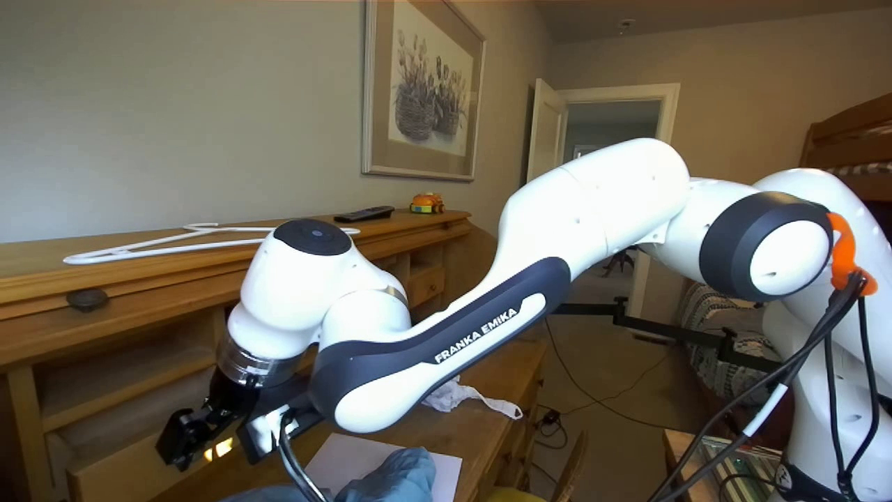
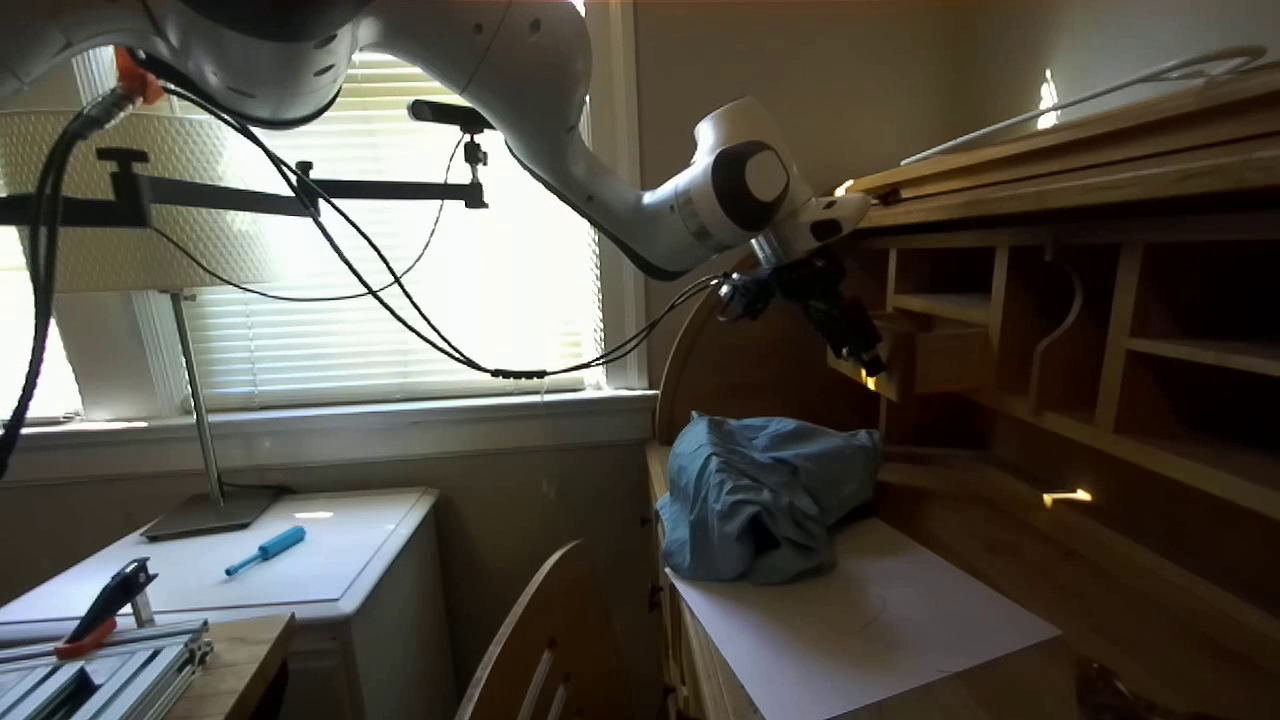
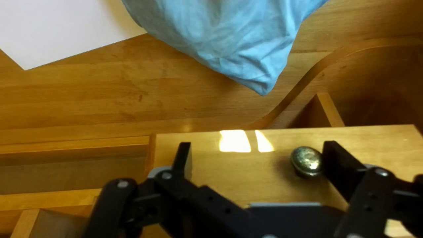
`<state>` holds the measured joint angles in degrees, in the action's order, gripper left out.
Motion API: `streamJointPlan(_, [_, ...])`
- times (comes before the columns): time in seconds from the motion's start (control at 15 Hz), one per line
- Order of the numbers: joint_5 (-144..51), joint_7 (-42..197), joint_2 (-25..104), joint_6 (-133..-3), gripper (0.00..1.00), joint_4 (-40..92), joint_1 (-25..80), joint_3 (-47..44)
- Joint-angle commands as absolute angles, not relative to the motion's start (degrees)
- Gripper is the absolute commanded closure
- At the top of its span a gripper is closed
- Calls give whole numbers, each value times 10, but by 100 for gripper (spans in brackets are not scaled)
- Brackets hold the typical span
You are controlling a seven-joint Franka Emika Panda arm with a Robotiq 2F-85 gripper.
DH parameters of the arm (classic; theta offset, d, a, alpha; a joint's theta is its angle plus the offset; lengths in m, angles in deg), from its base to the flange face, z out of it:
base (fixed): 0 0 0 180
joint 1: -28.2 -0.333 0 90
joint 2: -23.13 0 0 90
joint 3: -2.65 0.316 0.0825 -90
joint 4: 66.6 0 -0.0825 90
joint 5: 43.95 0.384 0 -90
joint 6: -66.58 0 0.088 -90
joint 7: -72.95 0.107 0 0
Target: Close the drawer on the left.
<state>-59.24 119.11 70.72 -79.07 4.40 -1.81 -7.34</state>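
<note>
The light brown wooden drawer fills the lower middle of the wrist view, with sunlight patches on its front. Its round brass knob sits beside the right fingertip, close to it or touching. My gripper is open, its two fingers apart in front of the drawer front, with the knob between them. In an exterior view the drawer stands pulled out of the hutch, and the gripper is at its front. In an exterior view the gripper partly covers the drawer front.
A blue cloth and white paper lie on the desktop below the drawer. Cubbyholes line the hutch beside it. The hutch top overhangs, with a white hanger, a remote and a toy on it.
</note>
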Motion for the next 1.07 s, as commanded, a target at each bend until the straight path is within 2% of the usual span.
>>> streamJointPlan(0.0, [-610,1216,730,-801,0,16,-26,-82])
streamJointPlan(0.6, [-611,1239,745,-842,0,2,-52,-126])
streamJointPlan(1.0, [-608,1259,770,-881,0,-31,-66,-191])
